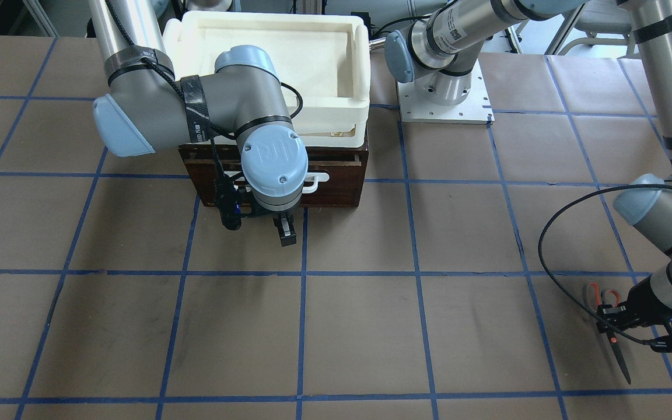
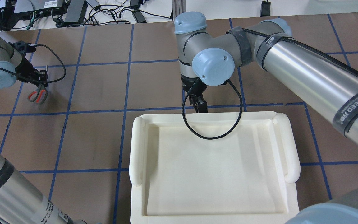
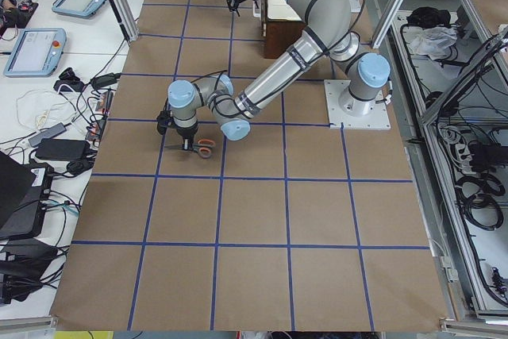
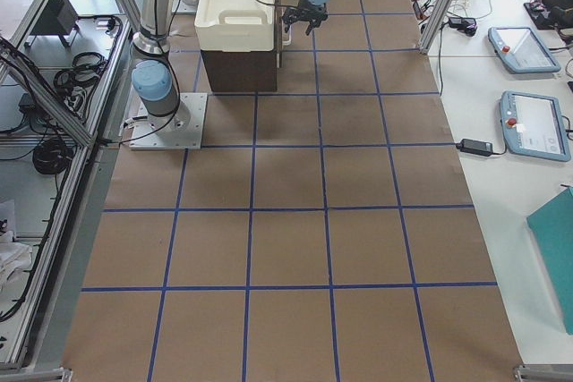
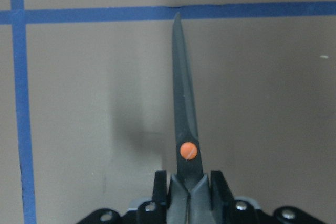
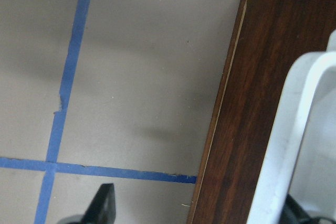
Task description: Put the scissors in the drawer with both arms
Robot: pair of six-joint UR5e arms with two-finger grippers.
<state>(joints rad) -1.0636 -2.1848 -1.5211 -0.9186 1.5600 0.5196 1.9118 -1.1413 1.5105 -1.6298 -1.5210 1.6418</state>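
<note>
The scissors (image 1: 615, 332) have grey handles lined orange and dark slim blades. My left gripper (image 1: 615, 319) is shut on them just behind the orange pivot dot (image 5: 188, 150), low over the table near its left end. The blades (image 5: 182, 87) point away from the gripper. The dark-brown drawer (image 1: 336, 178) with its white bar handle (image 1: 315, 181) looks closed, its inside hidden. My right gripper (image 1: 285, 230) is open and points down right in front of the drawer. In the right wrist view the handle (image 6: 294, 145) lies between the fingers (image 6: 105, 203).
A white foam tray (image 2: 137, 149) sits on top of the drawer cabinet (image 1: 190, 166). The left arm's base plate (image 1: 444, 102) stands beside it. Brown paper with blue tape lines (image 1: 304, 303) covers the table. A black cable (image 2: 211, 135) loops from the right wrist over the tray.
</note>
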